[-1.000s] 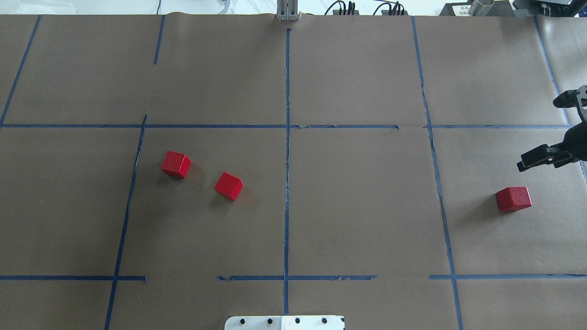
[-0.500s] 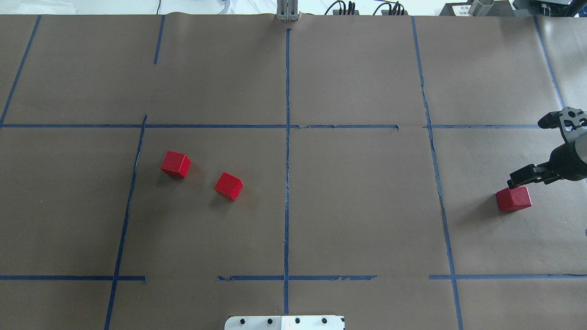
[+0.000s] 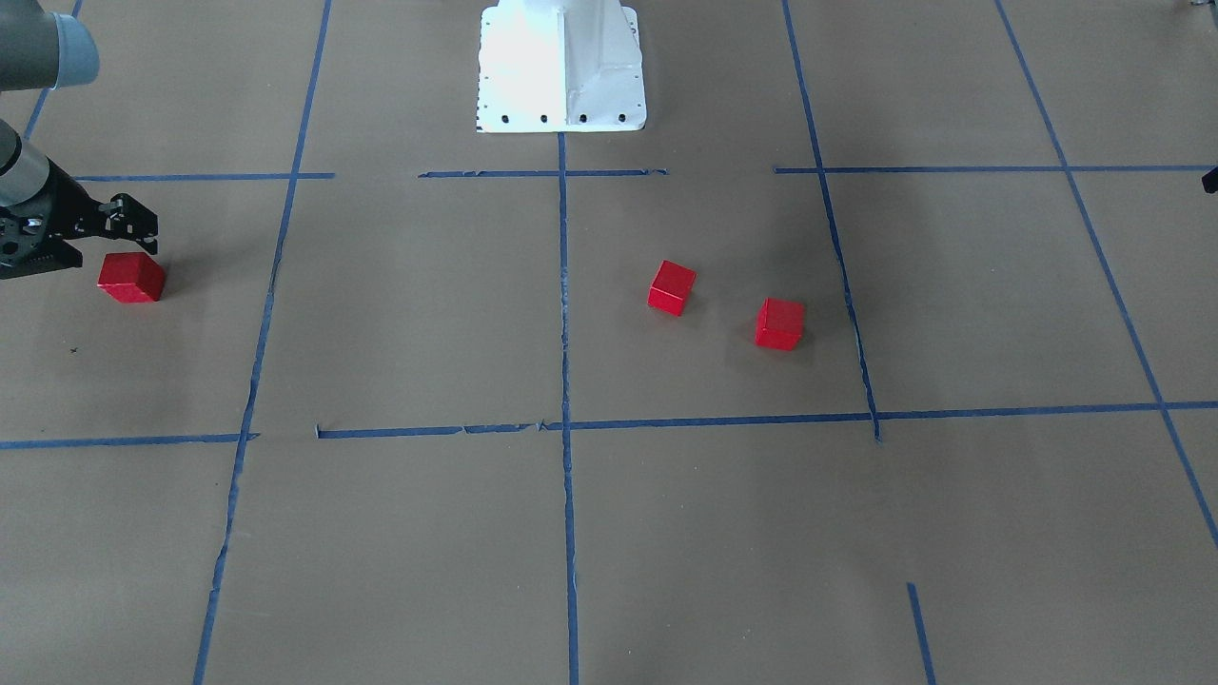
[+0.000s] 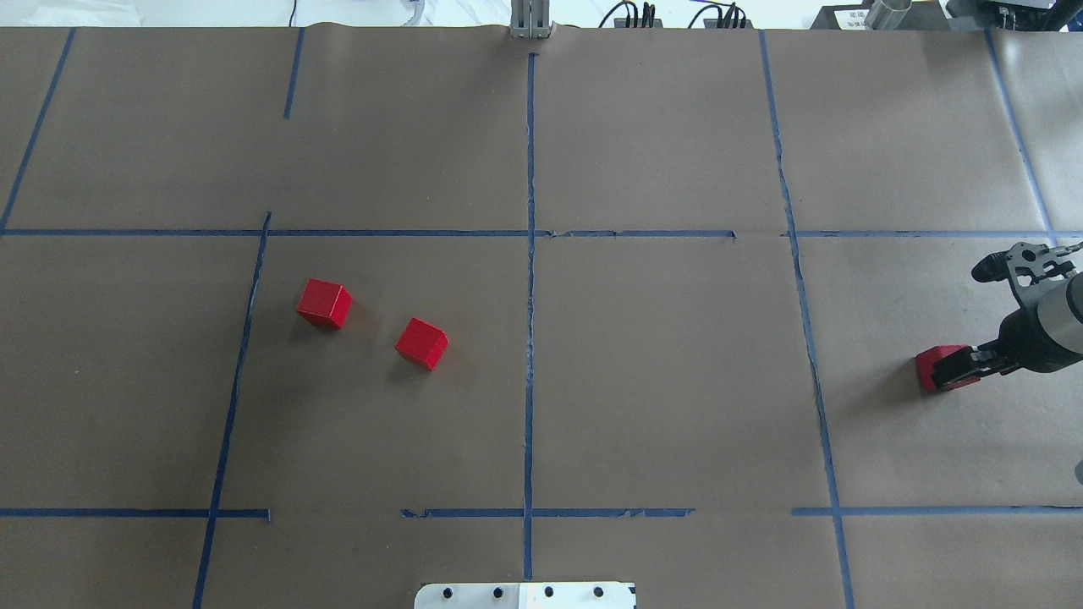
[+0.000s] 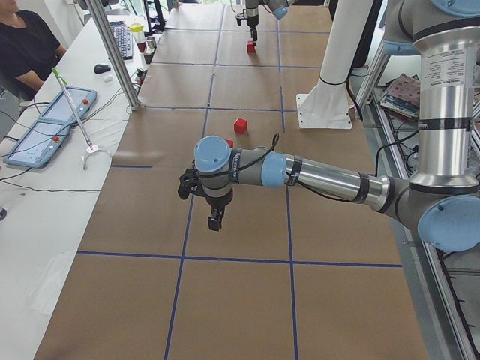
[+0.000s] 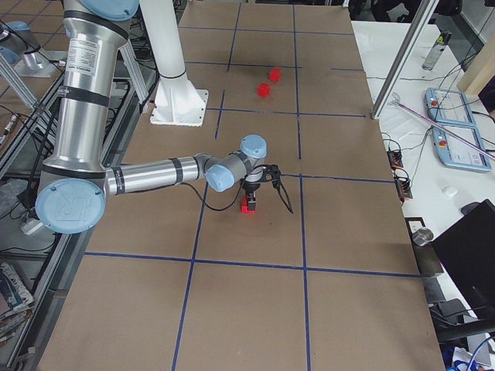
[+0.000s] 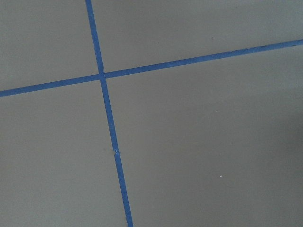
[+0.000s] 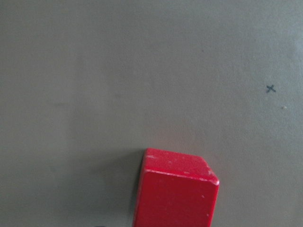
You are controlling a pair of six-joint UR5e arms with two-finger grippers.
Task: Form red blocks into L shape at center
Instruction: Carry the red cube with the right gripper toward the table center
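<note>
Two red blocks (image 4: 324, 303) (image 4: 421, 342) lie close together left of the center (image 4: 530, 372), where the middle blue tape line runs. The third red block (image 4: 931, 370) sits far right, also seen in the front view (image 3: 131, 278). My right gripper (image 4: 963, 318) (image 3: 100, 245) hangs open just over it, one finger overlapping the block's top in the overhead view. The right wrist view shows that block (image 8: 175, 194) at the bottom edge, with no fingers in view. My left gripper (image 5: 214, 221) hovers over bare paper; I cannot tell its state.
The white robot base (image 3: 559, 67) stands at the table's near middle edge. Blue tape lines grid the brown paper. A person (image 5: 22, 45) sits beside a side table with control tablets (image 5: 45, 127). A metal post (image 5: 112, 52) rises at the table's far edge.
My right gripper has come in from the right edge and lowered toward the far-right red block, one finger now overlapping it. The blocks have not moved.
</note>
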